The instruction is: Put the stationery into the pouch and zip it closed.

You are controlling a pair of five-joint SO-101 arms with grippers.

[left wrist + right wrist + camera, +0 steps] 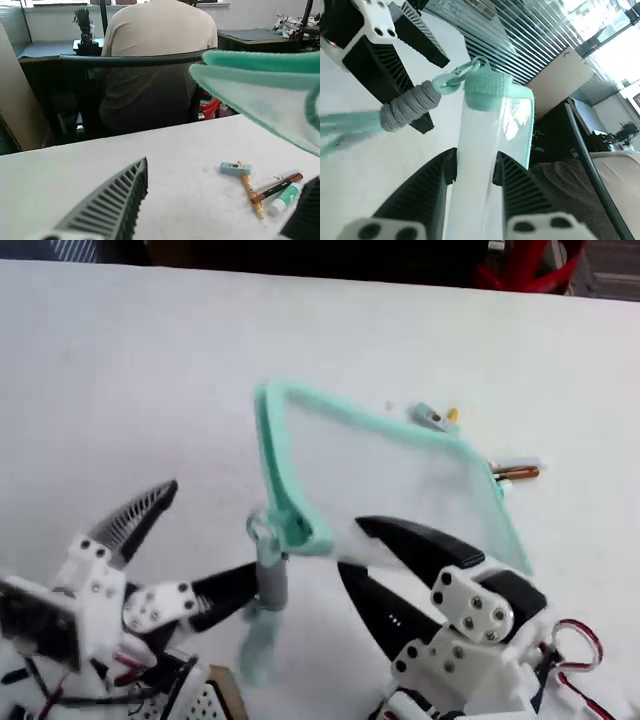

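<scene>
White tabletop (120, 390) carries the pens (275, 187) loose beyond the pouch (390, 480), so nothing looks packed and both filling and zipping are left. The right gripper (352, 545) is clamped on the pouch's clear panel, holding it raised. The left gripper (213, 528) gapes wide and empty, one finger beside, perhaps touching, the zipper tassel (268, 580).

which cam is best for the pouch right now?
High view: the pouch shows nearly whole, teal rim and clear panel, tilted up off the table in the right hand. Right wrist view has it edge-on between that hand's fingers; left wrist view catches a teal-edged corner.
</scene>
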